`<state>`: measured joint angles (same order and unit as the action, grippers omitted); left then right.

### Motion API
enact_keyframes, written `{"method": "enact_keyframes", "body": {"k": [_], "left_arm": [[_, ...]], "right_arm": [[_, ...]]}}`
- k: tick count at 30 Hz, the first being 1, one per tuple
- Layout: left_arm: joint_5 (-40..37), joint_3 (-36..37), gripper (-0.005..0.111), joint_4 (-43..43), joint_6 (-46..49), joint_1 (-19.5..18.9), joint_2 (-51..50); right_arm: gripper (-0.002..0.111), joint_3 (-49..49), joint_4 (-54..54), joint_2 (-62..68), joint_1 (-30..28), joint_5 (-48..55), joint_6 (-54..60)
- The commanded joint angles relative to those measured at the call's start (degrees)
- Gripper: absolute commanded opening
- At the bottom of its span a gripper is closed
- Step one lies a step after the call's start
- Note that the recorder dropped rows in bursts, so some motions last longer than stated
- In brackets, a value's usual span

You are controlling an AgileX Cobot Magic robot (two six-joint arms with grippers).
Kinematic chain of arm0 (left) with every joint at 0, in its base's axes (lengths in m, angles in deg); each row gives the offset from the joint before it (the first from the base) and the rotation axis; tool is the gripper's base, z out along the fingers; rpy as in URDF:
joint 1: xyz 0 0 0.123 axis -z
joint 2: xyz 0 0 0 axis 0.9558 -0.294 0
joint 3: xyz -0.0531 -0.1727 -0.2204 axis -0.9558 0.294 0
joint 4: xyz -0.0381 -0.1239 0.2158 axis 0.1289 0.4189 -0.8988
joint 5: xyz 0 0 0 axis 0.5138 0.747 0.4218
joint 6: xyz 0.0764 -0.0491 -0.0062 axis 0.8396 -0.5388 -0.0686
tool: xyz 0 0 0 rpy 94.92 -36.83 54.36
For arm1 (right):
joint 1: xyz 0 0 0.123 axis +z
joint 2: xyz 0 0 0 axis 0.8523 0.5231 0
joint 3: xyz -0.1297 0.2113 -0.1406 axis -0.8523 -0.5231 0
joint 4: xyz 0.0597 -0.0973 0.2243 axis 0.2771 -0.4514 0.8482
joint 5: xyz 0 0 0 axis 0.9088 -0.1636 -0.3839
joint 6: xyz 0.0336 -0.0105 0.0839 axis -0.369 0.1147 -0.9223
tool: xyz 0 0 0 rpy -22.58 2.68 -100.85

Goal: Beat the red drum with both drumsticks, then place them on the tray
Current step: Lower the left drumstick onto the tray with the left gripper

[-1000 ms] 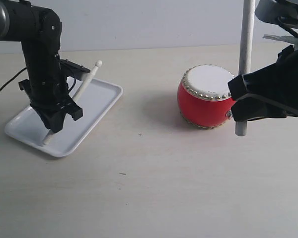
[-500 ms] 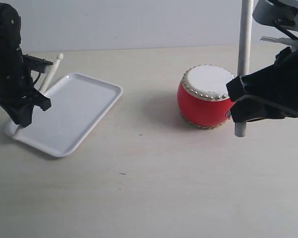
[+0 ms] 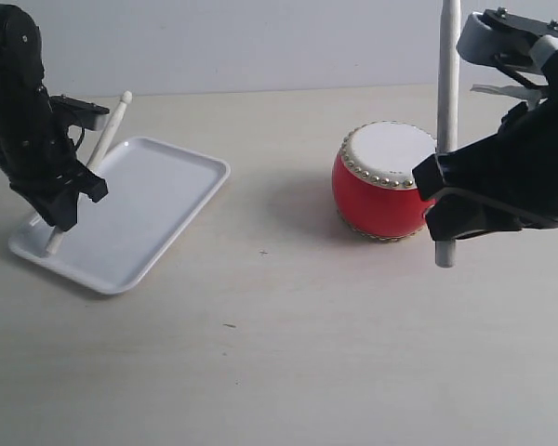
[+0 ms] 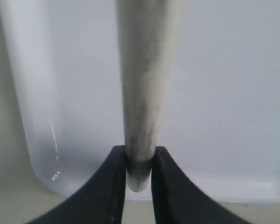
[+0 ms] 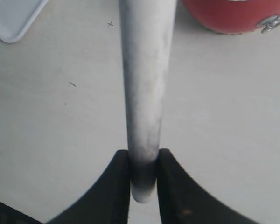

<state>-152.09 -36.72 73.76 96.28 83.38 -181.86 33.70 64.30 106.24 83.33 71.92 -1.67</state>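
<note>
Two sticks, both clamped. L gripper (image 3: 60, 206) pinches L drumstick (image 3: 109, 137) near its butt; stick tilted, tip up, butt over the tray (image 3: 172, 218) by its left rim, contact w/ tray unclear. Red drum (image 3: 379, 200) sits head-up on table (image 3: 288, 344), well apart from tray, and R gripper (image 3: 444, 221) squeezes R drumstick (image 3: 446, 84) near its butt, stick upright just beside drum.

The tray (image 3: 158, 204) lies left on the table (image 3: 288, 344), the drum (image 3: 377, 200) well to its right. The left drumstick (image 3: 112, 125) leans over the tray's left end; the right drumstick (image 3: 448, 74) stands just right of the drum.
</note>
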Motion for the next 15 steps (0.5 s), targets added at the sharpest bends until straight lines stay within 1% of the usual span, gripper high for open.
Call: {"method": "enact_keyframes", "body": {"k": [1, 11, 15], "left_arm": [[0.55, -0.37, 0.000, 0.48, 1.32, 0.07, 0.85], [4.10, -0.37, 0.000, 1.39, 1.16, 0.07, 0.34], [4.23, -0.37, 0.000, 2.30, 1.06, 0.07, -0.99]], "right_arm": [[0.000, 0.17, -0.17, -0.01, -0.20, 0.65, 0.56], [0.000, 0.17, -0.17, -0.01, -0.20, 0.78, 0.56], [0.000, 0.17, -0.29, -0.01, -0.20, 0.45, 0.56]]}}
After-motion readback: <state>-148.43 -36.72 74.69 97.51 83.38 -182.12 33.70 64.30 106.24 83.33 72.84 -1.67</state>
